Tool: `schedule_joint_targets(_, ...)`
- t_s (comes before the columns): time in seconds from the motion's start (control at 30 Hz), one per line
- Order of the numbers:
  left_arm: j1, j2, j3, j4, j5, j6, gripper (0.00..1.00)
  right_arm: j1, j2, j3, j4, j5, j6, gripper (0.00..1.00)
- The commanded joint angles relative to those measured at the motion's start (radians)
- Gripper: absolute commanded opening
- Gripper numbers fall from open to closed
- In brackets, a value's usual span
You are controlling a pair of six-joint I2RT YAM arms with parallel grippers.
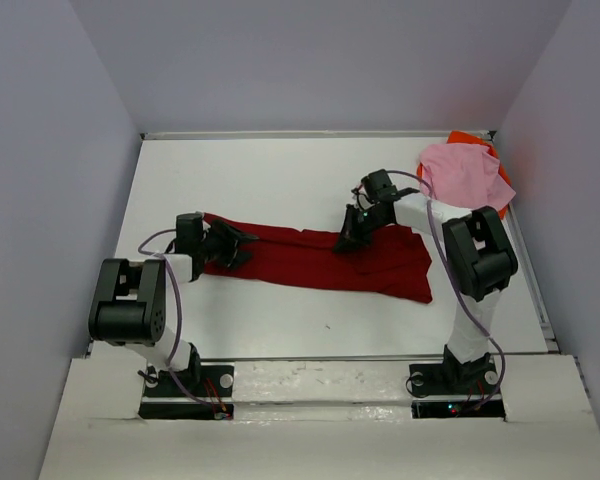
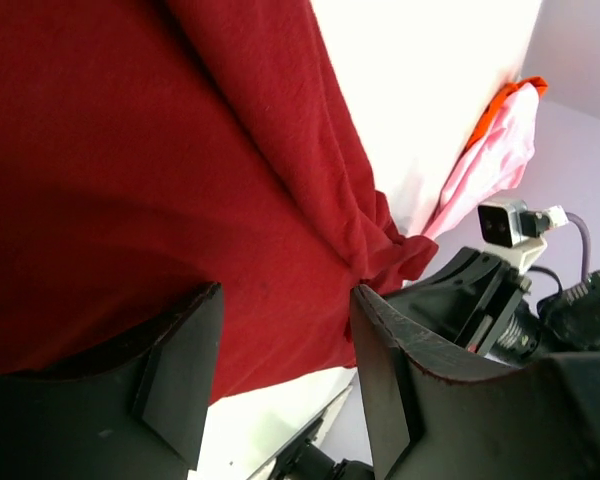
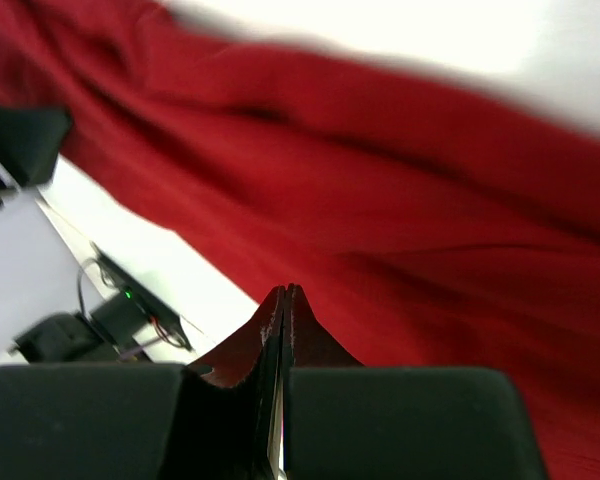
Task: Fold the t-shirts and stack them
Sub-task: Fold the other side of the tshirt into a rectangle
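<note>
The dark red t-shirt [image 1: 310, 258] lies stretched in a long band across the middle of the table. My left gripper [image 1: 242, 243] is at its left end, jaws open, with the cloth [image 2: 180, 150] just beyond the fingertips [image 2: 380, 330]. My right gripper [image 1: 348, 240] is over the shirt's upper edge right of centre, jaws pressed shut [image 3: 285, 292]. The cloth lies loose beneath them, not pinched. The light pink t-shirt [image 1: 465, 172] lies crumpled at the back right, on top of the bright orange t-shirt [image 1: 467, 137], of which only an edge shows.
The table [image 1: 280, 180] has a raised rim at the back and a side wall on the right next to the pink and orange pile. The right arm [image 2: 480, 290] shows in the left wrist view, close to the bunched cloth.
</note>
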Motion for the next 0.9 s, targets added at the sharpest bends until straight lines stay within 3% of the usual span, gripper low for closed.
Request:
schedule_joint_targets(0.0,-0.003,0.048,-0.012,0.172,0.059,-0.039,0.59,0.114,-0.057,0.065,-0.033,0.027,-0.016,0.0)
schedule_joint_targets(0.17,-0.003,0.123,-0.051,0.292,0.05,-0.082,0.51,0.149,-0.084,0.062,-0.016,0.053,-0.082,0.0)
schedule_joint_targets(0.2,-0.003,0.132,-0.049,0.289,0.047,-0.082,0.34,0.149,-0.087,0.06,-0.016,0.058,-0.106,0.0)
schedule_joint_targets(0.23,-0.002,0.157,-0.049,0.281,0.047,-0.088,0.24,0.149,-0.089,0.059,-0.025,0.076,-0.114,0.0)
schedule_joint_targets(0.27,-0.003,0.166,-0.054,0.28,0.047,-0.096,0.01,0.149,-0.089,0.059,-0.03,0.082,-0.127,0.0)
schedule_joint_targets(0.53,-0.003,0.153,-0.092,0.184,0.015,-0.084,0.0,0.182,-0.048,0.06,-0.039,0.15,-0.202,0.0)
schedule_joint_targets(0.87,-0.003,0.128,-0.052,0.077,0.02,-0.029,0.0,0.381,0.042,0.155,-0.082,0.513,-0.511,0.0)
